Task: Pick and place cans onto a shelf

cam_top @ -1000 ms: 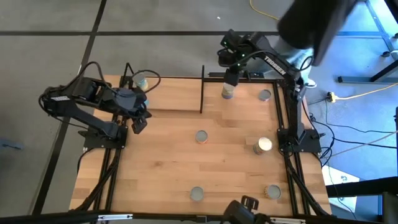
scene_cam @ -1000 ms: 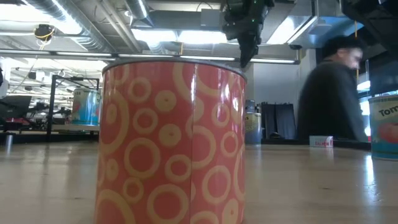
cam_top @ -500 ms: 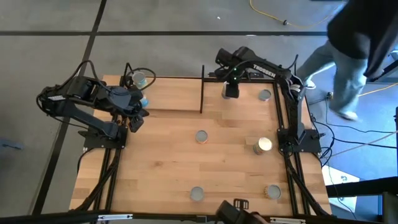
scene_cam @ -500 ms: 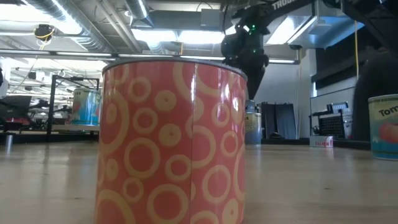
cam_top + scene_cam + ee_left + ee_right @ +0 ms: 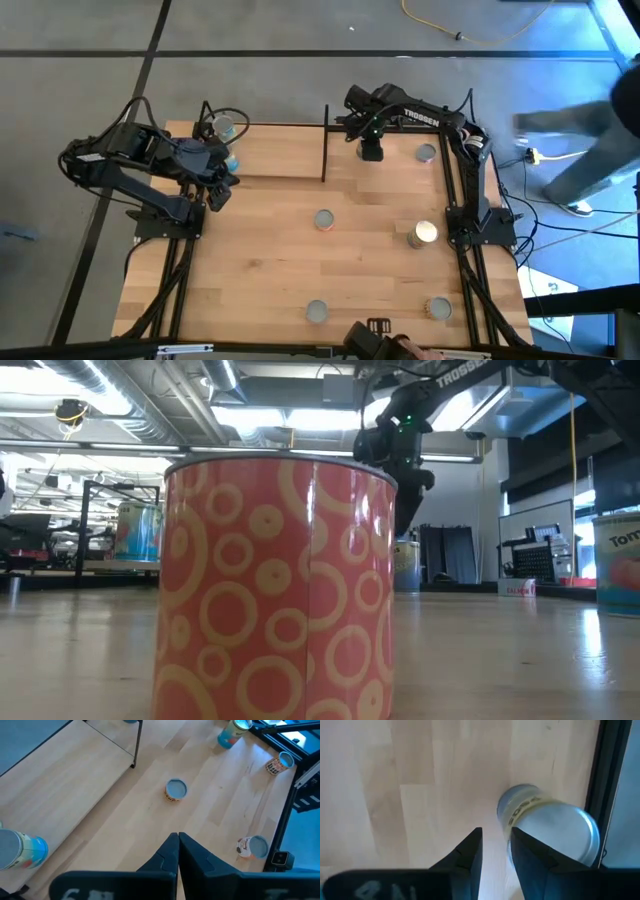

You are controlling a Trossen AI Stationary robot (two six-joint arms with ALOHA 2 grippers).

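Observation:
Several cans stand upright on the wooden table (image 5: 260, 260). My right gripper (image 5: 495, 855) points down at the far edge, open, nothing between its fingers. A silver-topped can (image 5: 552, 832) stands just beside one finger; the gripper (image 5: 371, 150) hides it from above. In the low view that gripper (image 5: 405, 510) hangs over the same can (image 5: 405, 565). The shelf (image 5: 270, 150) lies at the far left with a can (image 5: 224, 128) on it. My left gripper (image 5: 178, 851) waits shut, raised over the table's left side (image 5: 215, 195). My right gripper comes from above, pointing down, with one finger (image 5: 532, 852) standing in front of the can's side (image 5: 517, 812). I cannot tell whether that finger touches the can. The can stays upright on the table, outside the gap between the fingers.
Other cans stand at mid-table (image 5: 324, 220), far right (image 5: 426, 153), right (image 5: 424, 234) and near the front edge (image 5: 316, 312), (image 5: 437, 308). A blue-labelled can (image 5: 22, 850) stands close to my left gripper. An orange-red ringed can (image 5: 280, 580) fills the low view. A person passes beyond the table's right side.
My right gripper has come straight down at the far edge, rolling its wrist, until it covers the can there in the high view. The can has stayed put. A person behind the table has walked off toward the right.

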